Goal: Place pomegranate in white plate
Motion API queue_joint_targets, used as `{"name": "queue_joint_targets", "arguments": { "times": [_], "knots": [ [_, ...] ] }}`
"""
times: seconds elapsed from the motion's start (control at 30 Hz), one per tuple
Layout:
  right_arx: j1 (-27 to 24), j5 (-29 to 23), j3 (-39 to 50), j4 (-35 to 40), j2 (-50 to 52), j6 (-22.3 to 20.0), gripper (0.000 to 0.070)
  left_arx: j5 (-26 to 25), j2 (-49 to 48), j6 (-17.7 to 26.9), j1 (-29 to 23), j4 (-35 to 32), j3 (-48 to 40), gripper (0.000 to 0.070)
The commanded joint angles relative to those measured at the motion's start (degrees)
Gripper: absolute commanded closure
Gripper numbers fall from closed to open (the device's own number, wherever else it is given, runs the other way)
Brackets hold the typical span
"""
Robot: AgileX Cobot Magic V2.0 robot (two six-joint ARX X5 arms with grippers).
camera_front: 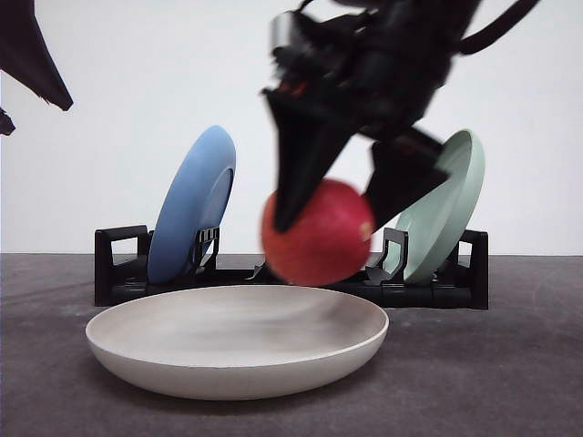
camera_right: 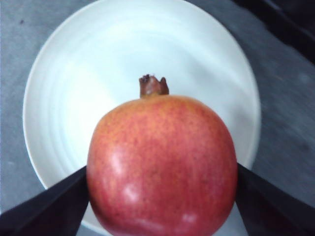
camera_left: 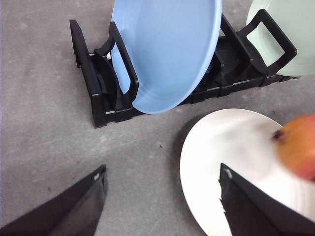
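My right gripper [camera_front: 332, 196] is shut on the red pomegranate [camera_front: 319, 233] and holds it in the air just above the right part of the white plate [camera_front: 127, 350]. From the right wrist, the pomegranate [camera_right: 162, 164] sits between both black fingers with the white plate [camera_right: 64, 88] directly beneath it. The left wrist view catches the pomegranate [camera_left: 299, 146] blurred over the white plate [camera_left: 221, 152]. My left gripper [camera_left: 162, 196] stands open over the grey table, left of the plate, with nothing between its fingers.
Behind the white plate a black dish rack [camera_front: 118, 269] holds a blue plate [camera_front: 193, 202] on the left and a pale green plate [camera_front: 446, 209] on the right, both standing on edge. My left arm [camera_front: 32, 59] hangs high at the left.
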State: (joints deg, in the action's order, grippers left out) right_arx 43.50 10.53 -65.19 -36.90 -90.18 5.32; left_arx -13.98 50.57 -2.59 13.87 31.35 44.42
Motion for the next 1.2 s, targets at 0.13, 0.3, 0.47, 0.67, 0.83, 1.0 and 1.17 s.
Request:
{"name": "queue_joint_targets", "arguments": {
  "times": [0.13, 0.3, 0.47, 0.67, 0.83, 1.0, 1.17],
  "knots": [
    [2.1, 0.4, -1.2, 2.9, -5.0, -0.3, 0.0231, -0.5, 0.3, 0.0, 0.0, -0.7, 0.5, 0.0269],
    [2.9, 0.4, -1.2, 4.7, -7.2, 0.1, 0.0231, -0.5, 0.3, 0.0, 0.0, -0.7, 0.5, 0.0269],
    [3.0, 0.4, -1.2, 5.1, -8.4, 0.8, 0.0166, -0.5, 0.3, 0.0, 0.0, -0.7, 0.5, 0.0269],
    [3.2, 0.5, -1.3, 4.8, -8.1, 0.7, 0.0078, -0.5, 0.3, 0.0, 0.0, -0.7, 0.5, 0.0269],
    [2.9, 0.4, -1.2, 4.4, -5.0, 0.2, 0.0067, -0.5, 0.3, 0.0, 0.0, -0.7, 0.5, 0.0269],
    [2.5, 0.0, 0.8, 9.7, 1.4, -0.3, 0.0067, -0.5, 0.3, 0.0, 0.0, -0.7, 0.5, 0.0269],
    [0.4, 0.0, 7.5, 17.8, 10.9, -1.3, 0.0067, -0.5, 0.3, 0.0, 0.0, -0.7, 0.5, 0.0269]
  ]
}}
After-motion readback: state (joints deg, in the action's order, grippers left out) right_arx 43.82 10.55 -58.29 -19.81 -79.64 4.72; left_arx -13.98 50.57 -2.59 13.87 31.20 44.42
